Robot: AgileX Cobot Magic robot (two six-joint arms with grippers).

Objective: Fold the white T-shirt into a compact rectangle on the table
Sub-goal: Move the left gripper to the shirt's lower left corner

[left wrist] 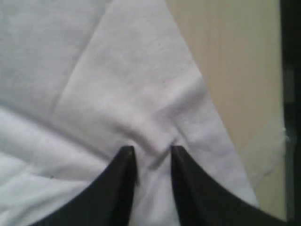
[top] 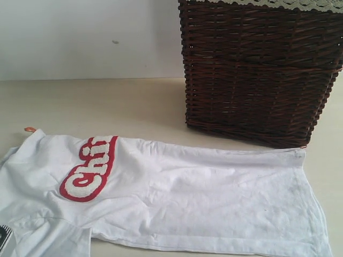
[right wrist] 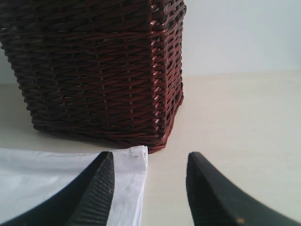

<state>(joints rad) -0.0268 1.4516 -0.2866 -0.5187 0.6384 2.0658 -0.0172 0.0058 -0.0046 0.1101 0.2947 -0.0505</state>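
Observation:
The white T-shirt (top: 187,198) lies folded in half lengthwise on the table (top: 107,107), its red-outlined lettering (top: 88,171) towards the left and a small orange tag (top: 30,129) at its far left corner. In the left wrist view my left gripper (left wrist: 150,153) presses down on the T-shirt (left wrist: 131,94), and a raised ridge of cloth lies between its opening fingers. My right gripper (right wrist: 149,160) stands partly open well above the hem corner of the T-shirt (right wrist: 129,179); one finger is above the cloth, the other above bare table (right wrist: 235,117).
A dark wicker basket (top: 257,69) with a lace-edged liner (top: 278,4) stands at the back right, close behind the shirt's hem. It looms just ahead of the right gripper as the basket (right wrist: 94,70). A pale wall runs behind the table.

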